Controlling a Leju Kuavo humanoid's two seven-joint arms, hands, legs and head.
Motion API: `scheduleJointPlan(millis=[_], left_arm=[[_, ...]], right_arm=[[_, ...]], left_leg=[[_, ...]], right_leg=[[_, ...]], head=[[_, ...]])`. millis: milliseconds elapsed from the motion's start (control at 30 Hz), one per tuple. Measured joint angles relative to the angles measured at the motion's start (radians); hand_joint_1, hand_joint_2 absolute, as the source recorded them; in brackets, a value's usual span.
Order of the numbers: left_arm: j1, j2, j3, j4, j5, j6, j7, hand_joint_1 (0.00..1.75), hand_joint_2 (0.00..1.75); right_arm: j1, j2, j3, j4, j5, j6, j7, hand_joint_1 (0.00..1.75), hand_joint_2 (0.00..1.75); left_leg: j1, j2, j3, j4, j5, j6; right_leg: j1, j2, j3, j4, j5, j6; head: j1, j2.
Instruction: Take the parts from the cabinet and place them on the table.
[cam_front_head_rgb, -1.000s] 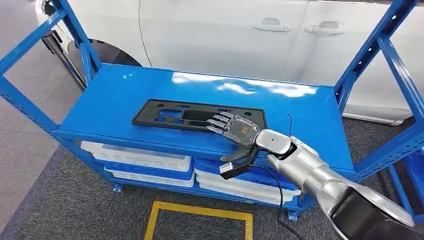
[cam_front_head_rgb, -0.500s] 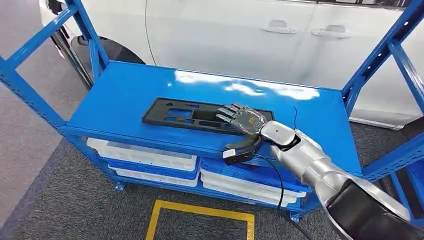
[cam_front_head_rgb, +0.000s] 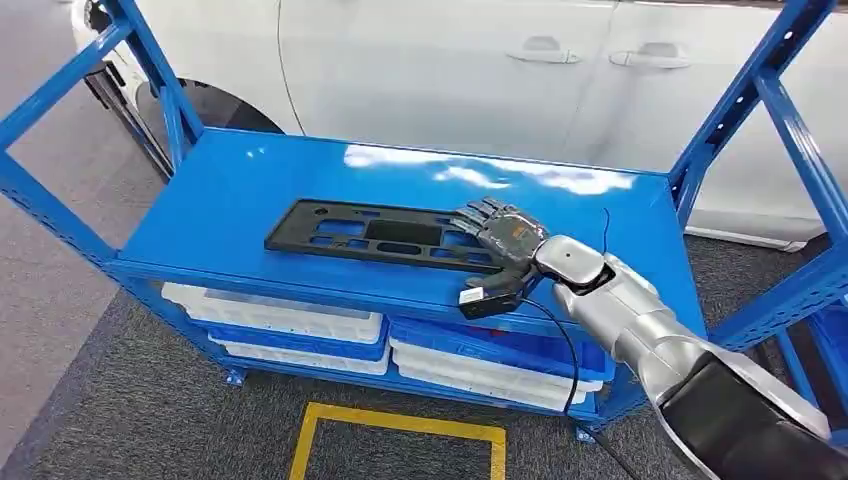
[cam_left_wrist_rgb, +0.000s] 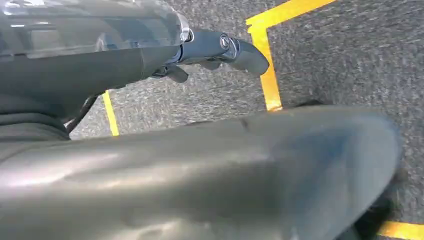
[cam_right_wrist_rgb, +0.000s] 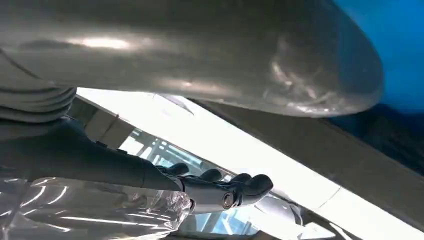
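right hand lies with fingers spread flat on the black plastic panel's end (looks light, stiff, slick); i'd pinch its long edge.

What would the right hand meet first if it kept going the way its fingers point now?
Probably the black plastic part itself: the right hand lies at its right end, fingers pointing left along it across the blue shelf top. Whether the fingers already touch the part is unclear from the head view.

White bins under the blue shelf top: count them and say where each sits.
At least 3 white bins: two stacked under the left half, at least one under the right. More could be hidden behind.
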Motion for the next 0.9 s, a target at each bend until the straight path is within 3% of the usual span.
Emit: scheduleJointPlan(millis=[33,67,167,200,233,267,333,367,400,433,500,533,567,667,733,767,833,867,900], left_arm=[[0.000,0.000,0.000,0.000,0.000,0.000,-0.002,0.00,0.00],[0.000,0.000,0.000,0.000,0.000,0.000,-0.004,0.00,0.00],[0.002,0.002,0.000,0.000,-0.001,-0.001,-0.004,0.00,0.00],[0.000,0.002,0.000,0.000,-0.002,-0.001,-0.004,0.00,0.00],[-0.001,0.002,-0.001,0.000,-0.002,-0.001,-0.004,0.00,0.00],[-0.004,0.002,-0.001,0.000,-0.002,-0.001,-0.004,0.00,0.00],[-0.005,0.002,-0.002,0.000,-0.002,-0.001,-0.004,0.00,0.00],[-0.004,0.003,-0.001,0.000,-0.002,-0.002,-0.004,0.00,0.00],[-0.003,0.003,-0.001,0.000,-0.002,-0.003,-0.004,0.00,0.00],[-0.003,0.003,-0.001,0.000,-0.002,-0.003,-0.004,0.00,0.00],[-0.003,0.003,-0.001,0.000,-0.001,-0.003,-0.005,0.00,0.00],[-0.003,0.003,-0.001,0.000,0.000,-0.003,-0.005,0.00,0.00],[-0.003,0.003,-0.001,0.000,0.000,-0.002,-0.006,0.00,0.00],[0.001,0.003,-0.001,0.000,0.002,-0.001,-0.006,0.00,0.00],[0.000,0.005,0.000,0.000,0.003,0.000,-0.006,0.00,0.00],[0.000,0.005,0.000,0.000,0.005,0.000,-0.006,0.00,0.00],[0.001,0.005,0.000,0.000,0.008,-0.001,-0.006,0.00,0.00],[0.003,0.005,0.000,0.000,0.008,-0.001,-0.006,0.00,0.00],[0.004,0.005,0.000,0.000,0.009,-0.001,-0.006,0.00,0.00]], right_arm=[[-0.001,0.000,-0.002,0.002,0.002,0.001,0.002,0.00,0.00],[-0.003,0.000,-0.003,0.006,0.002,0.003,0.006,0.00,0.00],[-0.003,0.000,-0.004,0.017,0.005,0.011,0.010,0.00,0.00],[-0.003,0.003,-0.005,0.021,0.006,0.013,0.011,0.00,1.75],[-0.004,0.011,-0.009,0.028,0.006,0.013,0.011,0.00,1.75],[-0.007,0.018,-0.015,0.036,0.006,0.014,0.012,0.00,1.75],[-0.005,0.029,-0.019,0.050,0.007,0.015,0.013,0.00,1.75],[-0.002,0.034,-0.019,0.056,0.010,0.018,0.012,0.00,1.75],[0.000,0.037,-0.019,0.060,0.014,0.018,0.012,0.00,1.75],[0.000,0.040,-0.019,0.063,0.017,0.018,0.012,0.00,1.75],[-0.004,0.047,-0.020,0.068,0.021,0.017,0.012,0.00,1.75],[-0.007,0.051,-0.020,0.068,0.026,0.017,0.013,0.00,1.75],[-0.011,0.057,-0.021,0.070,0.034,0.017,0.019,0.00,1.75],[-0.012,0.062,-0.021,0.074,0.044,0.014,0.026,0.00,1.75],[-0.013,0.062,-0.021,0.075,0.052,0.010,0.029,0.00,1.75],[-0.015,0.062,-0.021,0.075,0.052,0.008,0.030,0.00,1.75],[-0.015,0.055,-0.020,0.076,0.053,0.008,0.030,0.00,1.75],[-0.015,0.054,-0.020,0.076,0.053,0.008,0.030,0.00,1.75],[-0.015,0.054,-0.020,0.076,0.053,0.008,0.030,0.00,1.75]], left_leg=[[0.003,-0.014,0.029,-0.069,0.012,0.002],[-0.002,-0.016,0.033,-0.074,0.014,0.015],[-0.009,-0.014,0.028,-0.074,0.017,0.033],[-0.001,-0.014,0.035,-0.085,0.026,0.045],[-0.003,-0.016,0.036,-0.089,0.028,0.047],[-0.002,-0.015,0.035,-0.088,0.028,0.050],[-0.004,-0.015,0.035,-0.088,0.028,0.055],[-0.004,-0.015,0.035,-0.087,0.028,0.055],[-0.005,-0.015,0.035,-0.086,0.027,0.056],[-0.004,-0.015,0.035,-0.085,0.027,0.055],[-0.004,-0.015,0.037,-0.079,0.023,0.052],[-0.005,-0.015,0.037,-0.076,0.019,0.048],[-0.012,-0.011,0.031,-0.073,0.018,0.043],[-0.009,-0.003,0.030,-0.077,0.020,0.030],[-0.009,-0.002,0.029,-0.063,0.006,0.018],[-0.010,0.000,0.009,-0.016,-0.030,0.010],[-0.006,0.002,-0.063,0.139,-0.110,0.001],[-0.004,0.002,-0.096,0.207,-0.134,-0.002],[-0.002,0.002,-0.111,0.236,-0.135,-0.004]], right_leg=[[0.001,0.000,-0.001,0.003,-0.003,0.005],[0.005,0.007,-0.004,0.010,-0.005,0.011],[0.001,0.004,-0.004,0.004,-0.002,0.028],[0.001,0.003,-0.009,0.008,-0.008,0.034],[-0.004,0.008,-0.014,0.027,-0.025,0.035],[-0.004,0.015,-0.038,0.081,-0.059,0.037],[-0.008,0.025,-0.107,0.237,-0.125,0.040],[-0.008,0.026,-0.138,0.301,-0.141,0.041],[-0.009,0.026,-0.148,0.317,-0.132,0.042],[-0.009,0.026,-0.135,0.285,-0.103,0.041],[-0.009,0.023,-0.054,0.115,-0.011,0.034],[-0.007,0.010,-0.020,0.035,0.008,0.028],[0.006,-0.006,-0.008,0.020,-0.006,0.024],[0.008,0.009,-0.012,0.014,-0.005,0.016],[-0.003,0.004,-0.002,-0.002,0.004,0.004],[-0.003,0.005,-0.002,-0.004,0.005,-0.004],[0.000,0.004,-0.003,-0.004,0.005,-0.007],[0.001,0.004,-0.004,-0.004,0.005,-0.007],[0.001,0.005,-0.003,-0.004,0.005,-0.007]], head=[[0.000,0.000],[0.000,0.000],[0.000,0.000],[0.000,0.000],[0.000,0.000],[0.000,0.000],[0.000,0.000],[0.000,0.000],[0.000,0.000],[0.000,0.000],[0.000,0.000],[0.000,0.000],[0.000,0.000],[0.000,0.000],[0.000,0.000],[0.000,0.000],[0.000,0.000],[0.000,0.000],[0.000,0.000]])
